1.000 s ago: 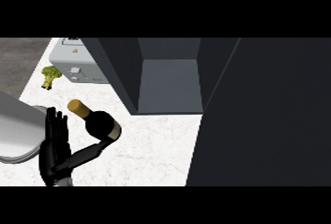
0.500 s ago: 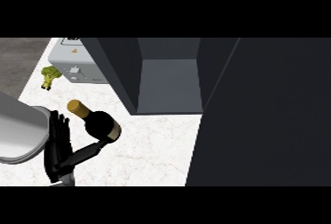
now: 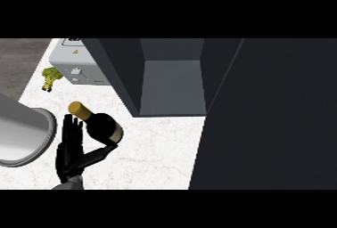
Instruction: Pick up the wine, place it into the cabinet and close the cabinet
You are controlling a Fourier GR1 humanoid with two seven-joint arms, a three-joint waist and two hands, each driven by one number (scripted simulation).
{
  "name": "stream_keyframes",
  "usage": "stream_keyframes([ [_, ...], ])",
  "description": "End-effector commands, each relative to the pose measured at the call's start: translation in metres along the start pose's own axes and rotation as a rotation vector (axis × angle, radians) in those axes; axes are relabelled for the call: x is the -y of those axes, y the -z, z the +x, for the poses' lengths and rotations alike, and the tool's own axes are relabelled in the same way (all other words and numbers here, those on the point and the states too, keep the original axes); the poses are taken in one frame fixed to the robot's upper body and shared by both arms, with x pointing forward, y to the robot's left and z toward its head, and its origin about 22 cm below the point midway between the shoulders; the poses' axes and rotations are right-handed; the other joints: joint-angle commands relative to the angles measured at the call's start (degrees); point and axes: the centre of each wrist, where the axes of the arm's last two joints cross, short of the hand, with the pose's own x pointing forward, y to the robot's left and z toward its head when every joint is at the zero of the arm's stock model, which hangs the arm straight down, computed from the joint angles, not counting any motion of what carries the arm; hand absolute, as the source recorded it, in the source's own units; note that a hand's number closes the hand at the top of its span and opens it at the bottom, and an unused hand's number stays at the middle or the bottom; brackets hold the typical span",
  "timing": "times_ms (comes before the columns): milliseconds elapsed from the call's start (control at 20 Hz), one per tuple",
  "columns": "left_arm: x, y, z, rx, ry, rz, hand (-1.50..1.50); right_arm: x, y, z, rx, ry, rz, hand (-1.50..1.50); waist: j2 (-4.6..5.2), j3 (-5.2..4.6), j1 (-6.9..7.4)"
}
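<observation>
The wine bottle (image 3: pixel 102 127) is dark with a tan cork top and stands on the white counter (image 3: pixel 158 151), left of the cabinet. My left hand (image 3: pixel 69 149) is upright just left of the bottle, fingers straight against its side. The thumb stretches right along the bottle's base. The hand is open and no finger curls round the bottle. The dark cabinet (image 3: pixel 172 84) is open, showing a grey floor inside. Its door (image 3: pixel 270 116) stands swung out at the right and fills that side of the view. My right hand does not show.
Part of my own arm shows at the left edge, close beside my left hand. A green vegetable (image 3: pixel 49 78) and a white appliance (image 3: pixel 82 60) sit at the back left. Counter shows between the bottle and the cabinet door.
My left hand has shifted a little right, closing up against the wine bottle. The bottle and the cabinet door have not moved.
</observation>
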Motion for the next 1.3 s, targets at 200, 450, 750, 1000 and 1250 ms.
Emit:
stream_keyframes([
  [200, 0.011, 0.019, -0.012, 0.014, -0.014, -0.027, -1.50, 0.013, -0.039, 0.040, 0.094, -0.017, -0.008, -1.50, 0.02, -0.01, -0.63],
  [450, 0.018, 0.007, -0.023, 0.040, -0.041, -0.006, -1.50, 0.011, -0.035, 0.040, 0.104, -0.014, -0.036, -1.50, -0.09, 0.00, -0.11],
  [750, 0.018, 0.015, -0.032, 0.065, -0.094, 0.002, 1.50, 0.013, -0.044, 0.036, 0.089, -0.019, -0.020, -1.50, 0.01, 0.02, -0.58],
  [1000, 0.029, 0.008, -0.039, 0.107, -0.016, 0.006, 1.50, 0.007, -0.041, 0.026, 0.074, -0.022, -0.005, -1.50, 0.00, 0.05, -0.26],
  [1250, -0.001, 0.005, -0.035, 0.109, -0.029, -0.227, 1.50, 0.010, -0.030, 0.022, 0.075, -0.016, -0.026, -1.50, -0.09, 0.08, -0.06],
])
